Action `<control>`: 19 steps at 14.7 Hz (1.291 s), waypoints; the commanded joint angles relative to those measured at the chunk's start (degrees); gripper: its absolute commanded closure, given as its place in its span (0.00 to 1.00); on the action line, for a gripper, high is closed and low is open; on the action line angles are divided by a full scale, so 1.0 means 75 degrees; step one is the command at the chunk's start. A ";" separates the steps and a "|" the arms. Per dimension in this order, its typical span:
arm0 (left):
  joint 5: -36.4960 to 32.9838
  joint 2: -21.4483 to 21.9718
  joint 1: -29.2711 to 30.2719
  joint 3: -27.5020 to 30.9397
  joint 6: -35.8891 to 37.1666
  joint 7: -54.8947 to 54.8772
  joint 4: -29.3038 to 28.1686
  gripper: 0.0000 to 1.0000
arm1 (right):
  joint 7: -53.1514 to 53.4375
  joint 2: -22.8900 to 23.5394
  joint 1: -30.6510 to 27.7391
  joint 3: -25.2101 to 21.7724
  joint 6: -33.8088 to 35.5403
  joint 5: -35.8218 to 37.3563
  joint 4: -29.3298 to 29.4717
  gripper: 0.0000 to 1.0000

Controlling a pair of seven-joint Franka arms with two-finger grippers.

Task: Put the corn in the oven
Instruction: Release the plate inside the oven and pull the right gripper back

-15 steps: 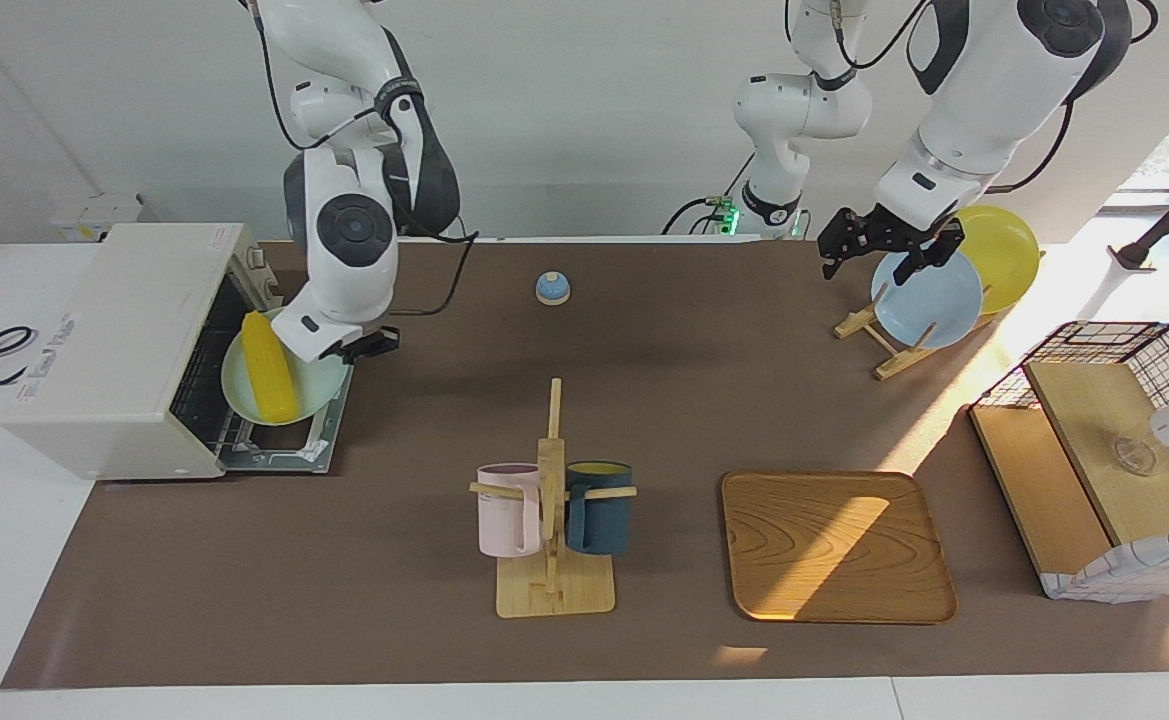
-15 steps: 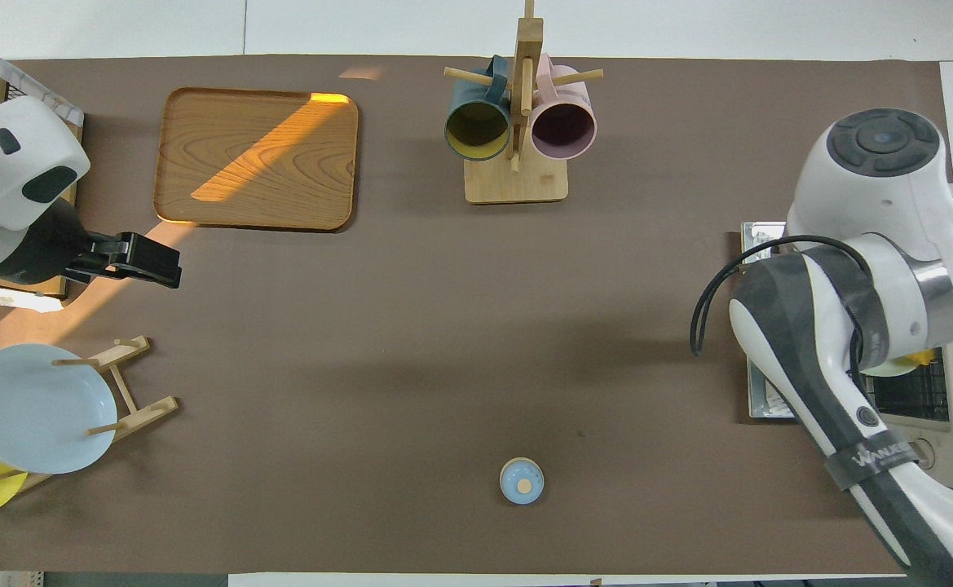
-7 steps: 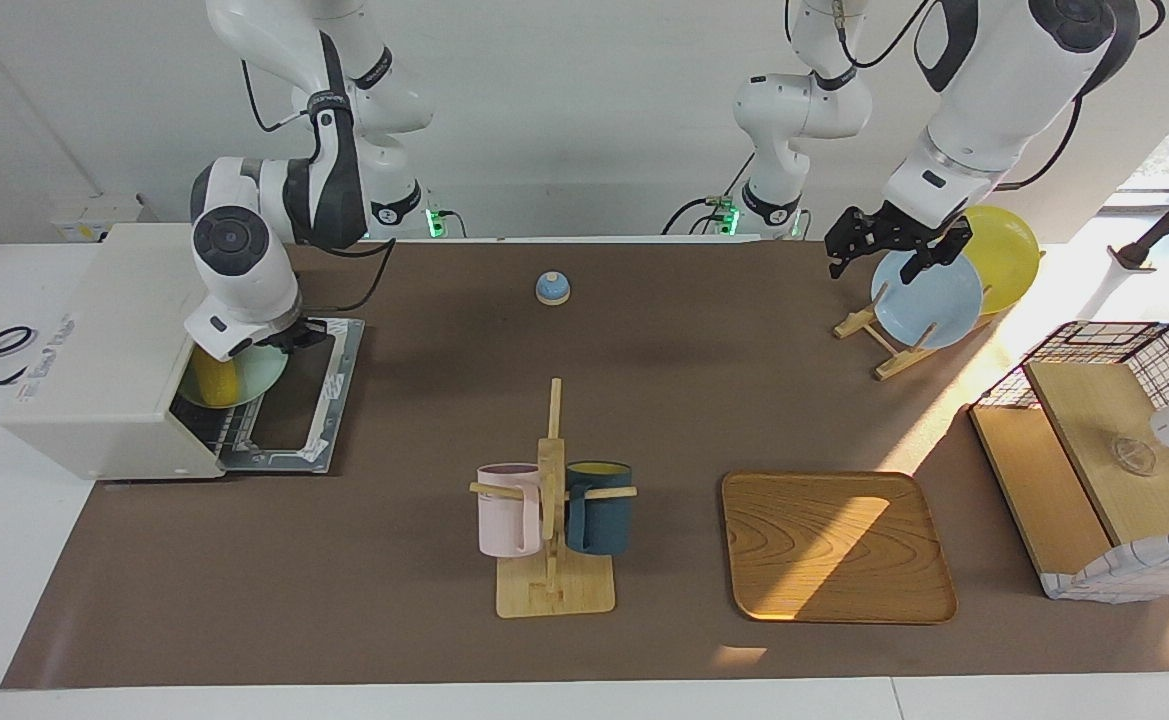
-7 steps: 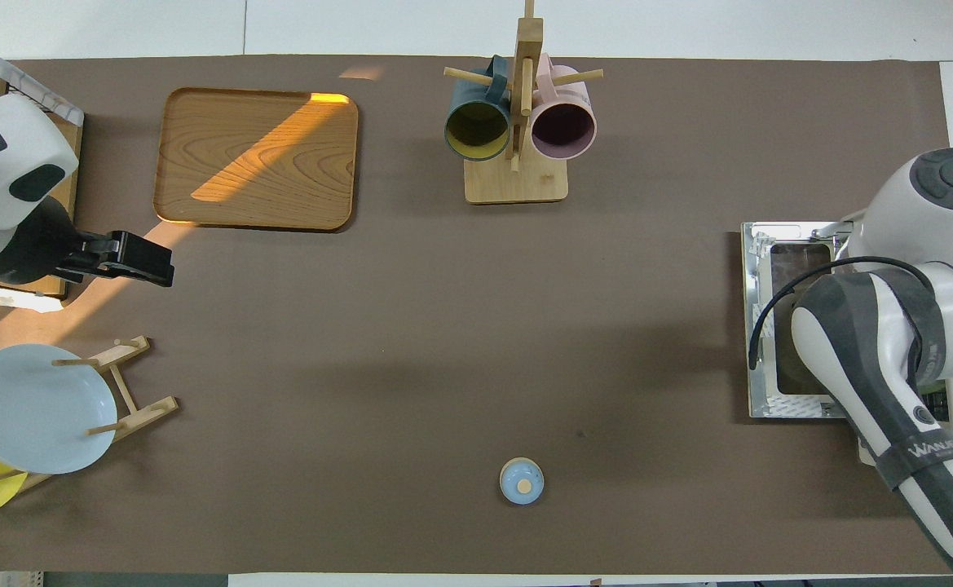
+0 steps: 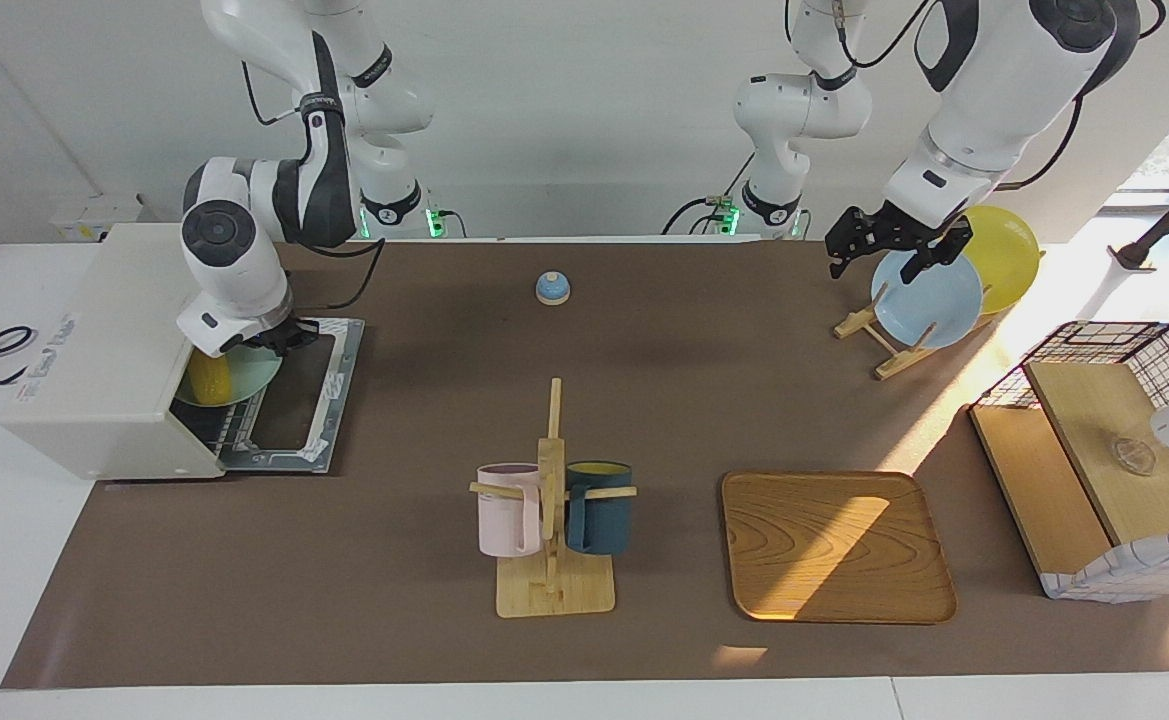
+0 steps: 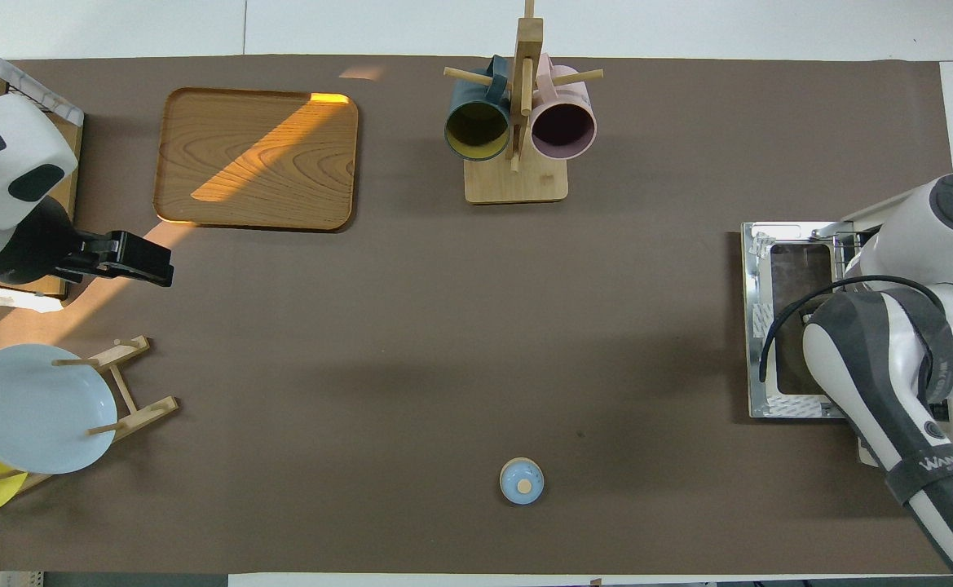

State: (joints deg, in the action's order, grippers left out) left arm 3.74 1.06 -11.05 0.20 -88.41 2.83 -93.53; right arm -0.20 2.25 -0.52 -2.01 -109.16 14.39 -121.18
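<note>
oven (image 5: 94,340) mouth filled by right arm (image 5: 234,270), dropped door (image 5: 299,395) in front

Bright, even room light; both views are sharp. A hard band of sunlight crosses the wooden tray (image 5: 837,545) and the mat just beside it, casting glare.

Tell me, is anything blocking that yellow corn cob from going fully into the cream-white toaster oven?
Nothing visible blocks it. The oven door lies open and flat, and the yellow corn cob on its pale green plate is already partway inside, under the right gripper.
</note>
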 commanded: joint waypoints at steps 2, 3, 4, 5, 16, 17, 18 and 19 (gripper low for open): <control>-0.0100 0.0140 0.0043 -0.0038 -0.0095 -0.0038 -0.0115 0.00 | -0.0243 -0.0148 -0.0165 0.0104 -0.0281 -0.0207 -0.0225 0.55; -0.0100 0.0140 0.0043 -0.0038 -0.0095 -0.0038 -0.0104 0.00 | -0.0243 -0.0136 -0.0142 0.0104 -0.0340 -0.0207 -0.0202 0.54; -0.0100 0.0140 0.0043 -0.0038 -0.0095 -0.0049 -0.0115 0.00 | -0.0220 -0.0113 -0.0083 0.0104 -0.0364 -0.0207 -0.0155 0.54; -0.0100 0.0128 0.0043 -0.0038 -0.0095 -0.0038 -0.0116 0.00 | -0.0208 -0.0089 -0.0048 0.0115 -0.0329 -0.0231 -0.0074 0.54; -0.0100 0.0140 0.0043 -0.0038 -0.0083 -0.0038 -0.0104 0.00 | 0.1257 0.0285 0.1031 0.0127 -0.1734 -0.0981 -0.0588 1.00; -0.0100 0.0128 0.0043 -0.0015 -0.0083 -0.0038 -0.0115 0.00 | 0.1269 0.0390 0.0984 0.0127 -0.1816 -0.0981 -0.0589 1.00; -0.0100 0.0128 0.0043 -0.0038 -0.0095 -0.0038 -0.0104 0.00 | 0.1361 0.0507 0.0926 0.0127 -0.1944 -0.0981 -0.0600 1.00; -0.0100 0.0140 0.0043 -0.0038 -0.0083 -0.0038 -0.0104 0.00 | 0.1583 0.0590 0.0948 0.0127 -0.2050 -0.0981 -0.0635 1.00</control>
State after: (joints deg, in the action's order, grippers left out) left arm 3.74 1.06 -11.03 0.18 -88.41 2.83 -93.53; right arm 9.77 5.86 7.47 -1.36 -122.38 7.82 -125.10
